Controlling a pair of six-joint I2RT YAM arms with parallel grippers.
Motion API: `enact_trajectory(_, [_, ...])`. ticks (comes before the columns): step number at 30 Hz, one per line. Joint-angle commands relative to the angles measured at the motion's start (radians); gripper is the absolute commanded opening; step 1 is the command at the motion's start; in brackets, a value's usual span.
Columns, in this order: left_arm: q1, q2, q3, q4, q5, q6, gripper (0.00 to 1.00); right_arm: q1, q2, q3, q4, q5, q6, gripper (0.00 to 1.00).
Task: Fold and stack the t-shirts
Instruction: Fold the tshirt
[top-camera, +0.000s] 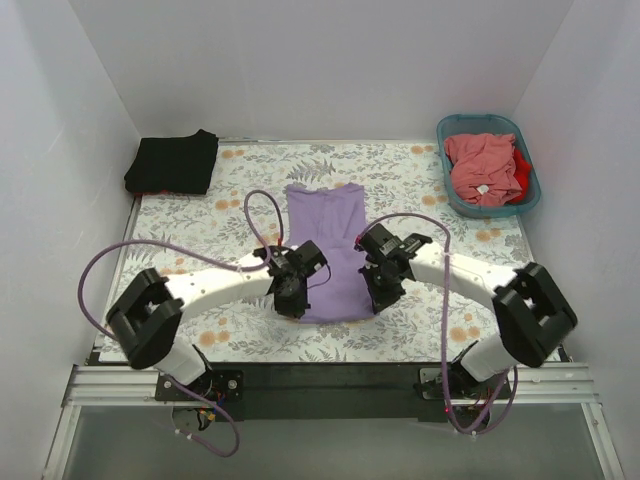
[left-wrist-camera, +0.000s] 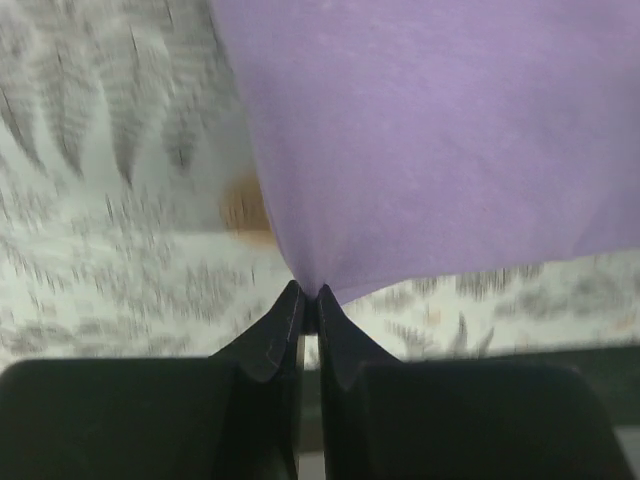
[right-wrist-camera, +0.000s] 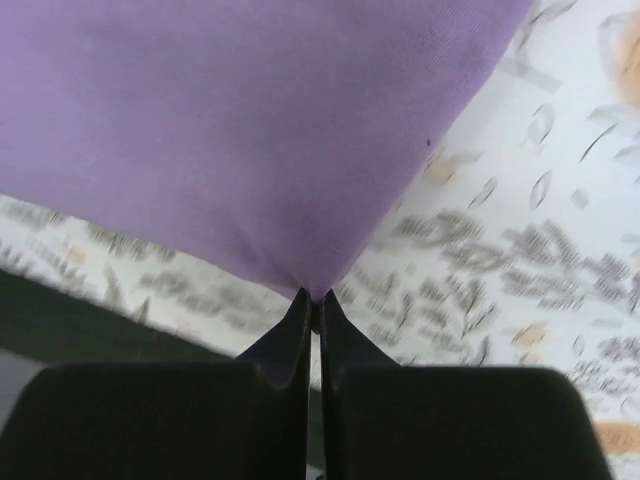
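We are folding the lavender t-shirt (top-camera: 325, 225), left gripper (left-wrist-camera: 310, 295) and right gripper (right-wrist-camera: 315, 298) pinching its corners; beyond the jaws, the black t-shirt (top-camera: 172, 162) is lying folded, the salmon-pink t-shirt (top-camera: 483, 168) waiting.

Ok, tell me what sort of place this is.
Probably a lab cell for laundry-folding trials, not a home: plain white walls box in a floral-covered table, two robot arms are bolted at its near edge, and a teal basket holds shirts.

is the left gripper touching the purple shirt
Touching. The left wrist view shows the left gripper shut on a corner of the purple shirt, cloth drawn to a point at its tips.
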Motion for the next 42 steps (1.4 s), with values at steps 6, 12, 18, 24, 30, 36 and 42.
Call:
enact_trajectory(6, [-0.326,-0.353,-0.141,-0.285,0.136,-0.362,0.0,0.172,-0.379,-0.113,-0.236,-0.242,0.114,0.01])
enact_trajectory(12, [-0.315,-0.468,-0.036,-0.34,0.057,-0.435,0.0,0.176,-0.404,0.066,-0.311,-0.21,0.079,0.01])
enact_trajectory(18, [-0.002,-0.447,0.065,-0.268,0.101,-0.148,0.0,0.053,-0.234,0.344,-0.387,-0.148,-0.05,0.01])
enact_trajectory(24, [0.117,-0.384,0.099,-0.216,0.106,-0.044,0.0,-0.044,-0.081,0.512,-0.399,-0.242,-0.145,0.01])
enact_trajectory(30, [0.242,-0.382,0.107,-0.153,0.208,0.021,0.0,-0.107,0.013,0.615,-0.408,-0.322,-0.179,0.01])
enact_trajectory(36, [0.358,-0.347,0.139,-0.106,0.282,0.091,0.0,-0.148,0.105,0.749,-0.423,-0.363,-0.202,0.01])
enact_trajectory(42, [0.477,-0.292,0.147,-0.038,0.339,0.147,0.0,-0.183,0.228,0.894,-0.428,-0.394,-0.228,0.01])
